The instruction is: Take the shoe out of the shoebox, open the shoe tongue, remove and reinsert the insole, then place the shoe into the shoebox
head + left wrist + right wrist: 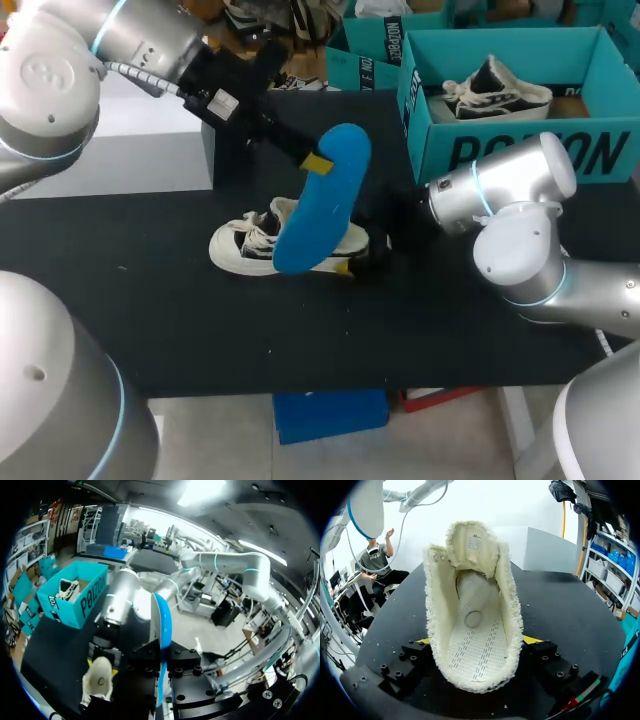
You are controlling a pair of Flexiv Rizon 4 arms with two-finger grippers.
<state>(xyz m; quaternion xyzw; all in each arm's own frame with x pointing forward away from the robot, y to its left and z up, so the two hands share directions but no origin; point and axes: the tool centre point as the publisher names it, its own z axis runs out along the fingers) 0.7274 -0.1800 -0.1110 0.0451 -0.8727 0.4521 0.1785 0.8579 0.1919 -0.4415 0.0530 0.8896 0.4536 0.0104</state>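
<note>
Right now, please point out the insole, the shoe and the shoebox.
insole (318, 205): head view, middle of its blue face.
shoe (232, 247): head view, white toe.
shoebox (610, 150): head view, front wall.

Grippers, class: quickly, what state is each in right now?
Left gripper: shut on the blue insole.
Right gripper: shut on the white shoe, at its heel.

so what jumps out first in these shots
The blue insole catches the eye first, held up over the middle of the black table in the left gripper. Just under it lies the white shoe, its heel clamped in the right gripper, its mouth wide open with no insole inside. At the table's far right corner, a teal shoebox holds another shoe.
</note>
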